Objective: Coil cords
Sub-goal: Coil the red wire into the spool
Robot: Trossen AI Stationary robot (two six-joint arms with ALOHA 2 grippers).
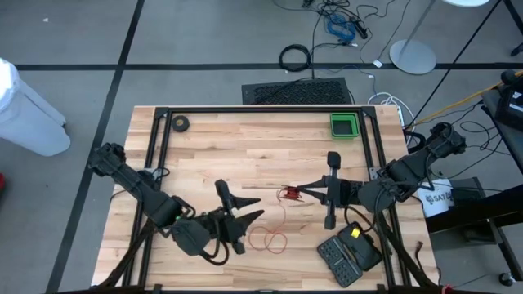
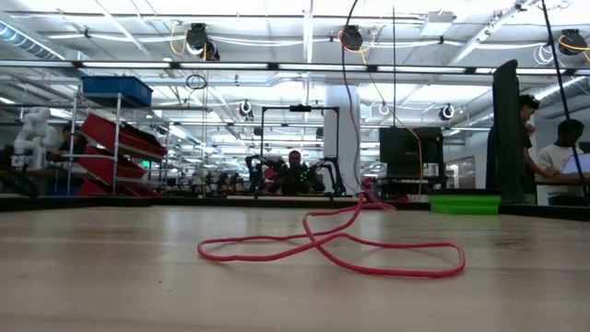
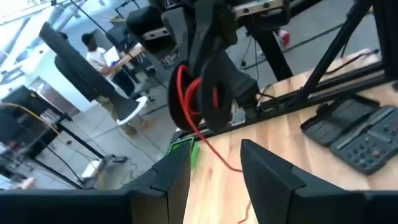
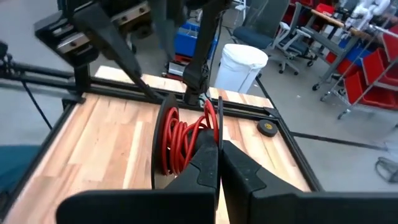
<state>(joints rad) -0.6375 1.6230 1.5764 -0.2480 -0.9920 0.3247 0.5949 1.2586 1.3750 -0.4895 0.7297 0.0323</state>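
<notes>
Left of the reel (image 1: pixel 288 194), the left gripper (image 1: pixel 243 209) is hovering with its fingers (image 3: pixel 267 180) spread apart, gripping nothing. Just beside it, the loose red cord (image 1: pixel 269 239) is lying looped on the table (image 1: pixel 245 155), trailing up to the reel. Right of that, the right gripper (image 1: pixel 306 193) is pinching the reel's edge between closed fingers.

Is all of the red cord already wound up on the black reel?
No: a loose loop of the red cord lies on the table, off the black reel.
</notes>
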